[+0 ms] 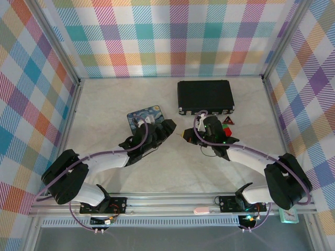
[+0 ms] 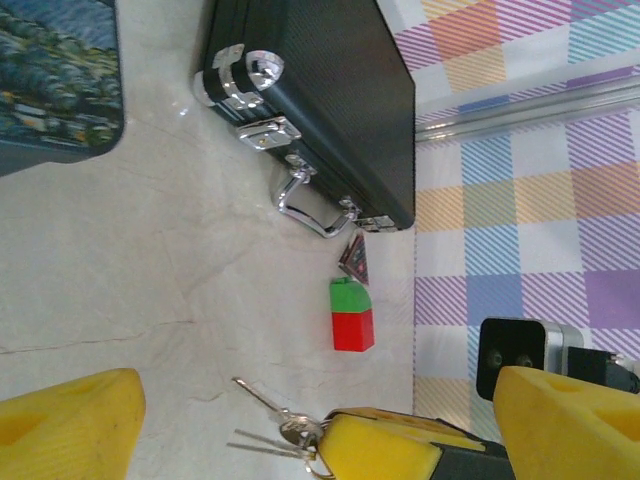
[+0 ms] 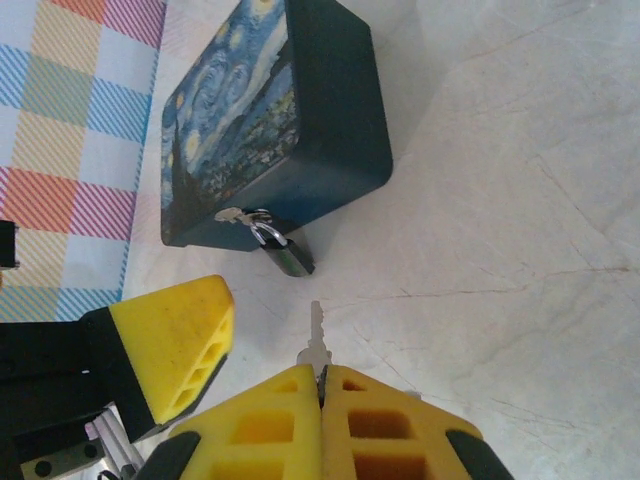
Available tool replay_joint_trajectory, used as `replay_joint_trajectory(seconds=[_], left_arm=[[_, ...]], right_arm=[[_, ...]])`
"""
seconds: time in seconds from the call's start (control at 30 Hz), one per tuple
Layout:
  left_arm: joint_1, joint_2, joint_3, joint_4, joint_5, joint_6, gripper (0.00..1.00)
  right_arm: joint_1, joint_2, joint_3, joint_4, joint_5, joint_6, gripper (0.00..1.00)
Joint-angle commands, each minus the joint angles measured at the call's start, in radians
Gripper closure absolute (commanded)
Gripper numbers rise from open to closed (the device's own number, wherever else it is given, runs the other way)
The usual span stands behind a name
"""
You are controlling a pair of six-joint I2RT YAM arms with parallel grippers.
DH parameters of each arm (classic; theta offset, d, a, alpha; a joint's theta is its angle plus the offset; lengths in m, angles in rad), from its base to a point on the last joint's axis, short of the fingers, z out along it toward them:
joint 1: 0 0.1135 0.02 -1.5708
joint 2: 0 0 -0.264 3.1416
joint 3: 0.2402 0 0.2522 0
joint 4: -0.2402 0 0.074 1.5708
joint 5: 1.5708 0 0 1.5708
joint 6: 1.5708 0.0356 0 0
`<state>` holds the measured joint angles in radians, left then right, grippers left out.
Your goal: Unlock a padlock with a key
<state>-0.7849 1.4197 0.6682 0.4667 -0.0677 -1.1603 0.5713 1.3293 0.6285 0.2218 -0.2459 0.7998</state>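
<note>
**Key held in the air, well away from the padlock**
The right pincer (image 3: 320,385) is clamped shut on the key (image 3: 316,335), its blade pointing toward the padlock (image 3: 287,252). The padlock hangs from the hasp of the blue painted tin (image 3: 270,120) on the table (image 3: 500,250), well below the key tip and away from it. The left pincer (image 2: 320,390) stands wide open, gripping nothing, in front of the key, high over the table. In my judgement, the left pincer should steady the lock body so it cannot swing. The blade can then be squared to the keyway, which is too small to make out, before pushing.
</note>
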Motion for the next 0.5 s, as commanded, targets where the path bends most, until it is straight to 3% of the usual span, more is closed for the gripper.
replay_joint_trajectory(seconds=[0.0, 0.07, 0.2, 0.47], left_arm=[[-0.009, 0.002, 0.036, -0.038, -0.045, -0.01, 0.1], [-0.008, -0.019, 0.052, -0.091, -0.066, 0.036, 0.09], [-0.008, -0.04, 0.104, -0.227, -0.081, 0.126, 0.07], [-0.012, 0.03, 0.072, -0.145, -0.025, -0.018, 0.13]], right_arm=[[-0.017, 0.0, 0.029, -0.03, -0.004, -0.036, 1.0], [-0.017, 0.028, 0.034, -0.08, -0.011, -0.044, 1.0], [-0.017, 0.054, -0.021, -0.021, -0.085, -0.038, 1.0], [-0.017, -0.03, -0.089, 0.071, -0.106, -0.072, 1.0]])
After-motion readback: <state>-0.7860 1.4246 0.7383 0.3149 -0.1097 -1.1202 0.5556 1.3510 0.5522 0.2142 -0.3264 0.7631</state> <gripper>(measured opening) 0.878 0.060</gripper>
